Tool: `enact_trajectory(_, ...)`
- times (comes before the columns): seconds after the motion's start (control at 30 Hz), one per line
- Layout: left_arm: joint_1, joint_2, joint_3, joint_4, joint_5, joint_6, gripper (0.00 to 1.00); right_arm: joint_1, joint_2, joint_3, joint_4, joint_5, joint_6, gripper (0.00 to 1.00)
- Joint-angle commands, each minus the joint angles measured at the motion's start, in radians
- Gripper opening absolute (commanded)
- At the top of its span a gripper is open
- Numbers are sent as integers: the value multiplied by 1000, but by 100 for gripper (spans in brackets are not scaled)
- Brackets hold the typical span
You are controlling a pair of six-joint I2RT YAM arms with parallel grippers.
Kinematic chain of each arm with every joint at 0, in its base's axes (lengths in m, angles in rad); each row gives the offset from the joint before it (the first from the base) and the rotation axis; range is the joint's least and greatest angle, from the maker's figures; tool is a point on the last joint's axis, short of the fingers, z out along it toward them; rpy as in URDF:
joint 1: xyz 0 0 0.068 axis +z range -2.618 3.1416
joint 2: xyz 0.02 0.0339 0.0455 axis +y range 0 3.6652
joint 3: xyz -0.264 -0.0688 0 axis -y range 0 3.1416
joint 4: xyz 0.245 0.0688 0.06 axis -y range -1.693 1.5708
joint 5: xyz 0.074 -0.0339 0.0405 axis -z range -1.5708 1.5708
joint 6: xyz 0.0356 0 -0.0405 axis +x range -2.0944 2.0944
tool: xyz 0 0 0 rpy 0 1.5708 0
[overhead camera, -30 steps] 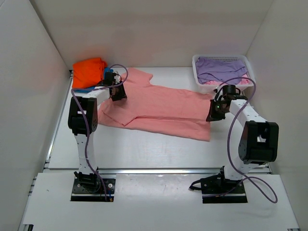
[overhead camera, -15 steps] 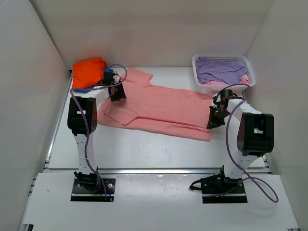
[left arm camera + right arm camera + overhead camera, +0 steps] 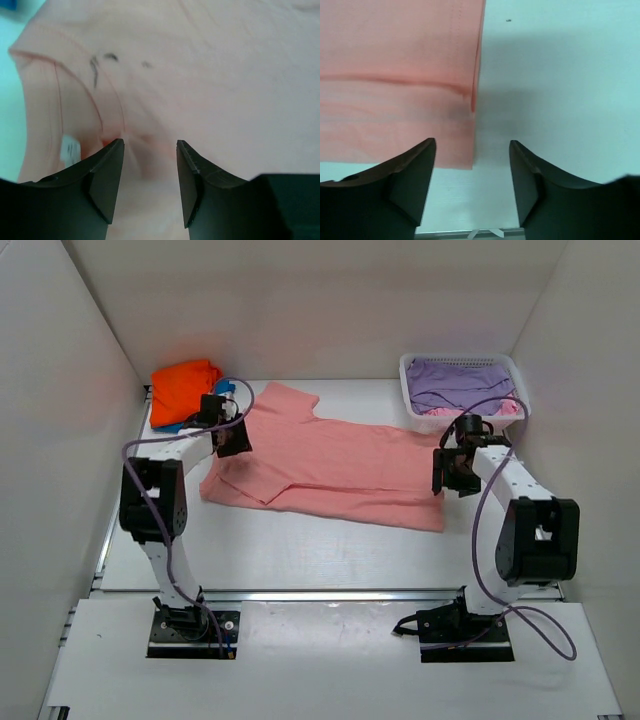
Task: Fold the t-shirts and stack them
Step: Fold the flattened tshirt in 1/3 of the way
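Observation:
A salmon-pink t-shirt (image 3: 330, 465) lies folded lengthwise across the table, collar end at the left. My left gripper (image 3: 232, 440) hovers over that collar end. In the left wrist view its jaws (image 3: 150, 145) stand open, with puckered pink cloth (image 3: 210, 75) beneath them. My right gripper (image 3: 450, 475) is at the hem end. In the right wrist view it is open (image 3: 472, 145) over bare table, with the shirt's hem corner (image 3: 395, 75) in the gap. A folded bright orange shirt (image 3: 183, 385) rests on a blue one (image 3: 172, 426) at the back left.
A white mesh basket (image 3: 408, 390) at the back right holds a lavender-purple shirt (image 3: 460, 380) and a bit of pink cloth (image 3: 507, 408). White walls close in the table on three sides. Bare tabletop (image 3: 300, 550) lies in front of the shirt.
My right gripper, shut on the hem a second ago, has opened and let it go. The left gripper has shifted left, and the shirt's collar end moved left with it.

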Motion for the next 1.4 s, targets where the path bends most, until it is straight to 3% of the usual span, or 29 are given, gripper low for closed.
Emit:
enact_trajectory(0.0,-28,-202,-98,-2,-1,25,58,25,-117,-21,5,1,18,56)
enact_trajectory(0.03,-36,-222,-140,-13,-3,33,58,39,-124,-30,5,-5,30,51)
enact_trajectory(0.27,-119,-385,-348,-36,-153,70,58,120,-171,-140,83,-112,99,48)
enact_trajectory(0.53,-182,-202,-256,-164,-293,100,54,155,-13,-151,254,-233,170,48)
enact_trajectory(0.63,-206,-162,-237,-270,-297,132,53,168,47,-134,205,-215,170,49)
enact_trajectory(0.8,-300,-145,-237,-443,-281,174,42,159,96,-140,122,-224,146,49)
enact_trajectory(1.07,-338,-373,-427,-546,-149,185,35,158,26,-245,5,-267,133,49)
enact_trajectory(1.17,-321,-490,-476,-574,-159,182,36,140,-44,-303,-18,-270,141,48)
enact_trajectory(1.27,-289,-600,-460,-591,-188,180,36,128,-139,-344,-35,-266,156,48)
enact_trajectory(1.37,-217,-691,-397,-603,-89,183,42,120,-230,-318,-72,-234,170,48)
